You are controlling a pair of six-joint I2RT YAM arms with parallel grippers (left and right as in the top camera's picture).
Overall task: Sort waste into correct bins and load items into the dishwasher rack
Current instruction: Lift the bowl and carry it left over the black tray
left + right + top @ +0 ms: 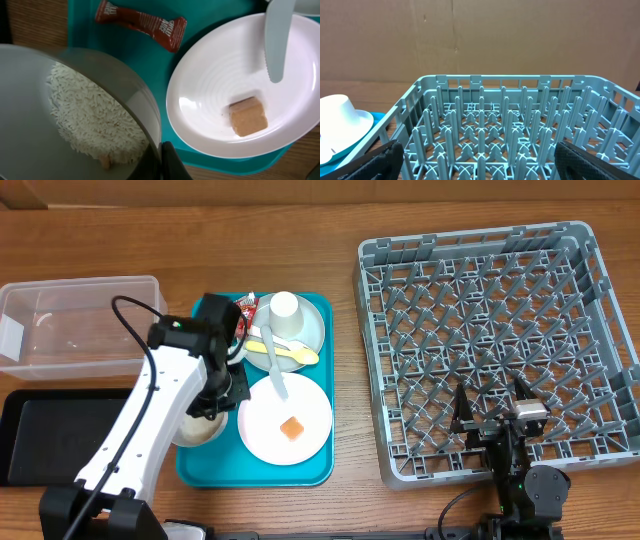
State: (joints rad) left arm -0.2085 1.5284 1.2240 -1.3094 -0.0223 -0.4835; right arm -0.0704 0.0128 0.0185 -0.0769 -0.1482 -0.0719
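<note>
Rice (95, 120) is lying heaped in the small white bowl (30, 100), and I am seeing the left gripper (215, 402) pinching that bowl by its rim. The jaws are closed tight, with one dark finger (167, 160) showing against the rim in the left wrist view. The bowl is at the front left edge of the teal tray (310, 470); I cannot tell whether it is resting there or lifted.

Beside it, the pale pink plate (262, 430) is carrying the orange cube (291, 428), and the pale knife (272, 365) is reaching over the plate's far edge. Behind that, the grey-green plate (312, 330) is holding the white cup (285, 312) and the yellow spoon (285, 352). A red wrapper (245, 310) is lying on the tray by the arm.

The clear tub (80, 325) and the black tray (50, 435) are standing left of the teal tray. The dishwasher rack (490, 340) is sitting well to the right.

The right gripper (497, 415) is hanging over the rack's near edge with its jaws spread fully apart and holding nothing.
</note>
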